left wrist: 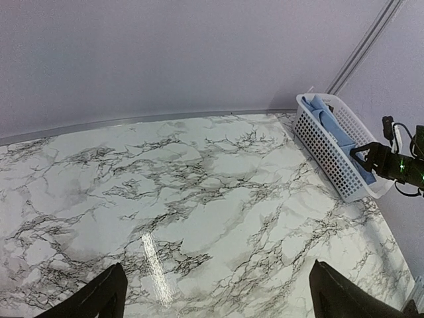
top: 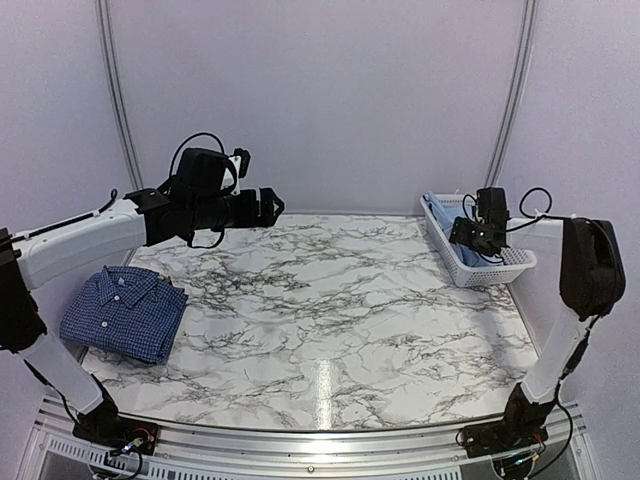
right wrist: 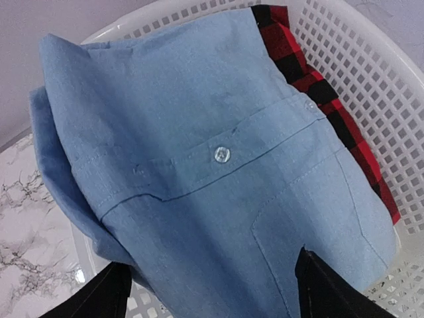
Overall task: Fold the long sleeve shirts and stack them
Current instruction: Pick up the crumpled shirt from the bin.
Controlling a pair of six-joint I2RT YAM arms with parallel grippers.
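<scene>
The dark blue checked long sleeve shirt (top: 125, 312) lies folded at the table's left edge. The light blue long sleeve shirt (right wrist: 199, 165) is bundled in the white basket (right wrist: 371, 79) at the far right, and it also shows from above (top: 440, 215) and across the table (left wrist: 338, 129). My right gripper (right wrist: 212, 291) is down in the basket (top: 480, 270), open, with one finger on each side of the light blue cloth. My left gripper (top: 270, 205) hangs open high over the back left of the table, with only bare marble between its fingertips (left wrist: 106, 295).
A red and black checked cloth (right wrist: 311, 86) lies under the light blue shirt against the basket's wall. The marble table (top: 330, 300) ends at a flat back wall. The right arm (top: 585, 265) rises along the table's right edge.
</scene>
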